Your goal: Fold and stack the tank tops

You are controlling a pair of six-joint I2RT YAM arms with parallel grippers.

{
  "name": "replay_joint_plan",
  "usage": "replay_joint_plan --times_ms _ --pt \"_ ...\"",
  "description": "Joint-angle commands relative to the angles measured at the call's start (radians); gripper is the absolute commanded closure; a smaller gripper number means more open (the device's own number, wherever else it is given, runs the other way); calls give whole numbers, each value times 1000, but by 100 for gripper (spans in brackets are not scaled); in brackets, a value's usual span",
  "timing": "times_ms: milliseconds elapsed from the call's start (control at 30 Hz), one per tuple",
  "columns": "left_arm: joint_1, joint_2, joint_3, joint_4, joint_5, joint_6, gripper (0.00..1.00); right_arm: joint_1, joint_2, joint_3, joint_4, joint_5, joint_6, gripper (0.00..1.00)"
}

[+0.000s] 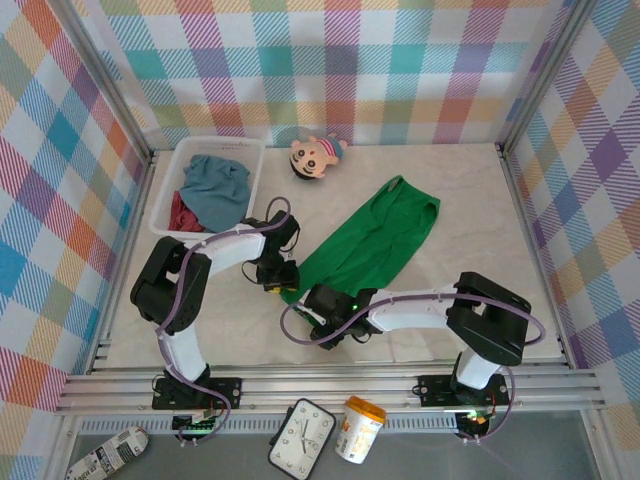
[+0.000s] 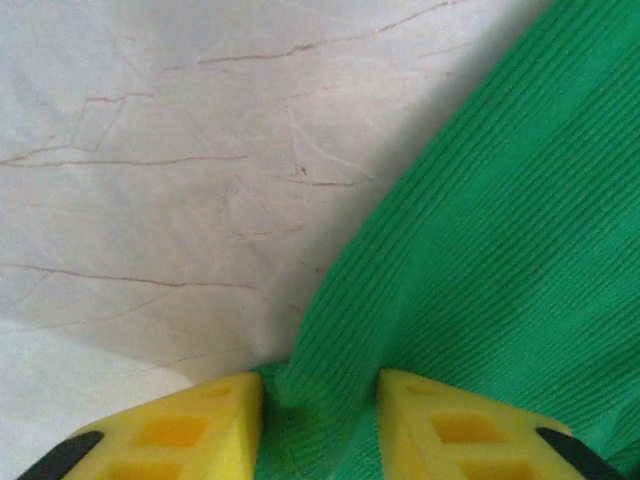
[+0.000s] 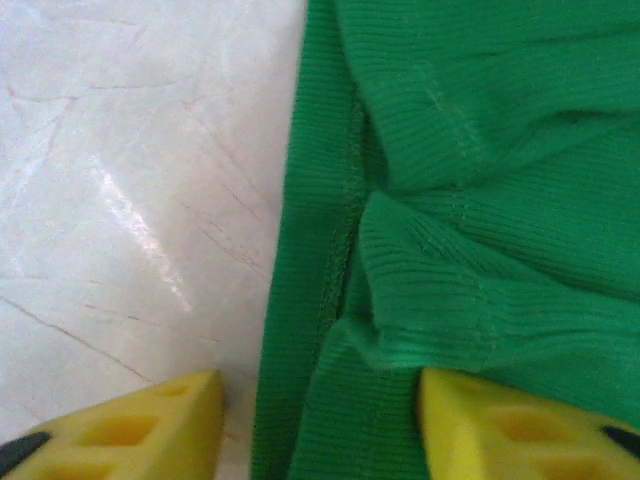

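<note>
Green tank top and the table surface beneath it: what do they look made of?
Green tank top: soft rib-knit fabric, probably cotton or a blend, matte. Fine parallel ribs, a stitched hem and loose folds show. Table surface: pale sheet with a slight sheen, possibly paper or thin plastic. Fine creases and a glare streak suggest a covering, not bare board.

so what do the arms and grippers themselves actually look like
The left arm and right arm both have white links, black joint housings and a thin purplish cable looping alongside. A small green light glows near the right wrist. The fingers are yellow plastic wedges with moulded pockets and black parts behind.
</note>
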Motion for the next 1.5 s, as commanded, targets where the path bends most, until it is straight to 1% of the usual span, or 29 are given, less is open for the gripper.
replay_joint_plan --times_ms 0,67,133,167,233,333,400,500,567,633,733,867,1033,1200,1267,1400,1467 --pt "4 28 -18 -33 -8 7 81 15 51 0 -61 -27 -30 61" --pt "4 6 -18 -58 -33 10 91 25 50 20 -89 -41 -30 73" --pt "4 -34 -13 -95 -67 13 98 24 38 37 -109 -76 -15 84" --pt "4 -59 -10 -113 -83 11 100 25 20 40 -111 -96 -3 88" --pt "5 -113 3 -148 -100 6 100 25 -22 45 -115 -124 19 91" --pt "4 -140 53 -191 -79 2 100 17 -68 70 -165 -153 28 94" --pt "4 -144 98 -210 -65 -5 100 -8 -106 88 -206 -173 29 95" --pt "4 -116 195 -231 -37 -10 100 -94 -194 82 -257 -241 25 95" --pt "2 -78 274 -238 -13 -13 100 -183 -215 103 -353 -337 -12 95" --pt "-4 -35 357 -242 4 -21 100 -270 -223 132 -445 -389 -69 96" --pt "-19 58 515 -261 12 -27 100 -396 -259 137 -478 -403 -139 95" --pt "-27 213 707 -288 30 -25 100 -509 -244 164 -522 -394 -236 95" --pt "-33 393 934 -317 33 -24 100 -647 -214 171 -494 -398 -301 95" --pt "-38 528 1143 -330 27 -35 100 -743 -163 177 -444 -409 -338 94" --pt "-38 567 1188 -311 27 -50 96 -771 -132 181 -420 -413 -350 94" --pt "-38 660 1275 -306 26 -62 94 -817 -62 211 -383 -430 -367 93" --pt "-38 689 1295 -290 23 -72 93 -826 -32 222 -356 -409 -378 92"
